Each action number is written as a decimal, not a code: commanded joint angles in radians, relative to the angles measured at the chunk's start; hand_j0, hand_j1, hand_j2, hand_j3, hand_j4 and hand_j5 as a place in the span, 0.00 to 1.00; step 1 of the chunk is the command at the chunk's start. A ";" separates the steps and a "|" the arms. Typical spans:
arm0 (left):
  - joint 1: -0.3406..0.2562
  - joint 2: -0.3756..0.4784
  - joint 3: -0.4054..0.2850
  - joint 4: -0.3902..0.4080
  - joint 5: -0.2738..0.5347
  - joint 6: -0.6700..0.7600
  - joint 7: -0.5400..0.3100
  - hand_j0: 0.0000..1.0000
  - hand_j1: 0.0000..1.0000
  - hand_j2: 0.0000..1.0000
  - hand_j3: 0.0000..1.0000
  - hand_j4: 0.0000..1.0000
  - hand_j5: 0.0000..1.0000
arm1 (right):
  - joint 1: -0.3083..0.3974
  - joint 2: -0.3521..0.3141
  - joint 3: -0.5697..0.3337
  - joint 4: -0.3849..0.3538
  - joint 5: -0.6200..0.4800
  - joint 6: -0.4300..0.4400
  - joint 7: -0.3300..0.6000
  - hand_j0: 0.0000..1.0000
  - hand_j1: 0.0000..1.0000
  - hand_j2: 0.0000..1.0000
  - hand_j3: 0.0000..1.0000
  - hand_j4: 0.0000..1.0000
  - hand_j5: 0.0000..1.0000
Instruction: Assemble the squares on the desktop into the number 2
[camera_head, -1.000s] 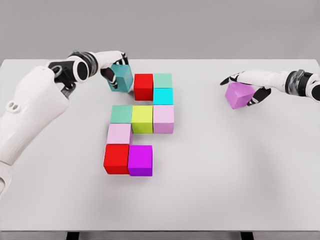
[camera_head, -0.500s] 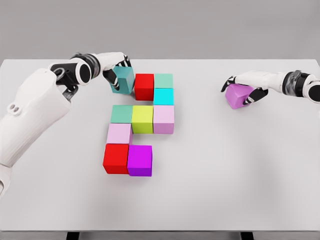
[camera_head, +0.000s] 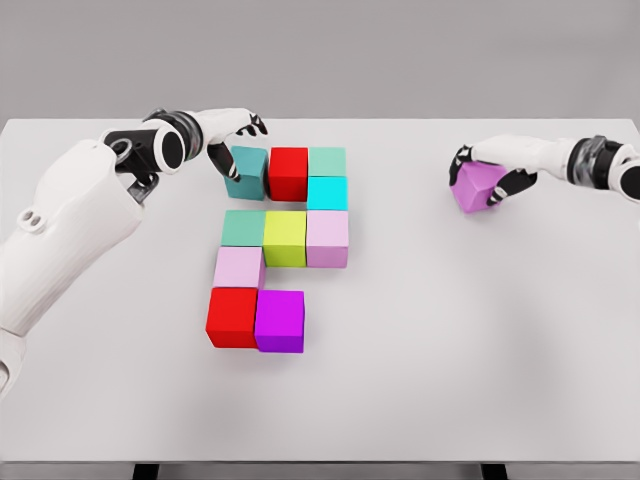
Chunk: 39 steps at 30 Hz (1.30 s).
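Coloured cubes lie in a pattern on the white table (camera_head: 420, 340). The top row is a teal cube (camera_head: 247, 176), a red cube (camera_head: 288, 172) and a mint cube (camera_head: 326, 160), with a cyan cube (camera_head: 326, 192) below the mint one. The middle row is green (camera_head: 243, 228), yellow-green (camera_head: 284, 238) and pale pink (camera_head: 327, 238). Below come a pink cube (camera_head: 239, 267), then red (camera_head: 232, 317) and magenta (camera_head: 280, 320). My left hand (camera_head: 235, 145) arches over the teal cube, fingers spread above it and thumb by its left side. My right hand (camera_head: 487, 172) is shut on a tilted purple cube (camera_head: 481, 190) at the far right.
The teal cube has come down flat against the red cube, and my left fingers have lifted off its top. My right hand has closed over the purple cube and tilted it.
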 joint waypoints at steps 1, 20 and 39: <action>0.000 0.000 0.000 0.000 -0.003 -0.003 0.000 0.90 0.90 0.90 0.90 0.90 0.90 | 0.000 0.001 -0.025 -0.007 -0.008 0.003 0.000 0.50 0.50 0.50 0.50 0.50 0.50; -0.002 -0.022 -0.013 0.065 -0.003 -0.008 0.000 0.90 0.90 0.90 0.90 0.90 0.90 | 0.149 -0.228 -0.016 -0.535 -0.043 0.003 0.000 0.51 0.51 0.51 0.51 0.51 0.51; -0.008 0.043 -0.012 0.046 0.034 -0.061 0.000 0.92 0.92 0.92 0.92 0.92 0.92 | 0.284 -0.208 0.096 -0.885 -0.040 0.003 0.000 0.51 0.51 0.51 0.51 0.51 0.51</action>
